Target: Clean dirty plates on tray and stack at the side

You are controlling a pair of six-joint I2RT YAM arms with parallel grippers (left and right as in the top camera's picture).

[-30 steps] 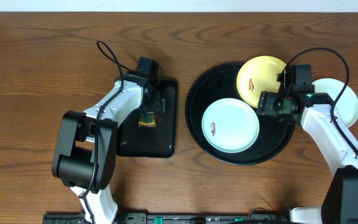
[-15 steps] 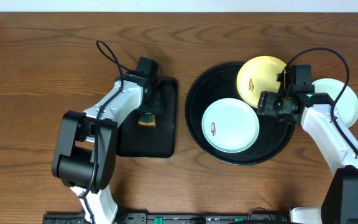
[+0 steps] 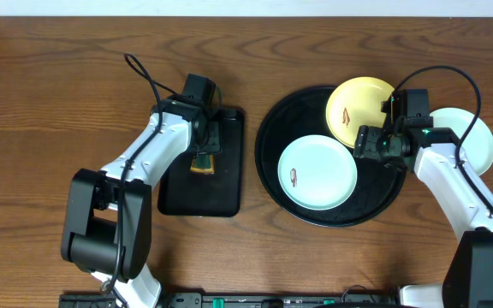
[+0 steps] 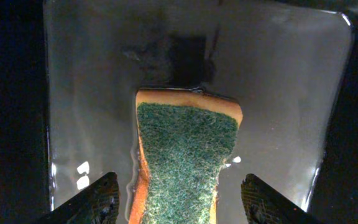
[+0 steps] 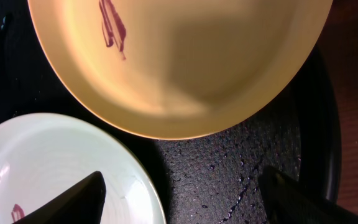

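Note:
Two plates lie on the round black tray (image 3: 377,185): a yellow plate (image 3: 358,109) at the back and a pale mint plate (image 3: 317,174) in front, each with a reddish smear. A third pale plate (image 3: 467,141) rests on the table right of the tray, partly under my right arm. My right gripper (image 5: 185,202) hovers open over the wet tray floor (image 5: 241,168), between the yellow plate (image 5: 179,56) and the mint plate (image 5: 48,168). My left gripper (image 4: 182,202) straddles a green-topped orange sponge (image 4: 185,149), open, with a gap at each finger.
The sponge (image 3: 202,163) lies on a smaller rectangular black tray (image 3: 228,186) left of the round one, its surface wet and glossy. Bare wooden table (image 3: 50,103) surrounds both trays. A pale wall edge runs along the back.
My left gripper's jaws have narrowed around the sponge, and the left arm's elbow has swung to the left. The right arm and the plates have not moved.

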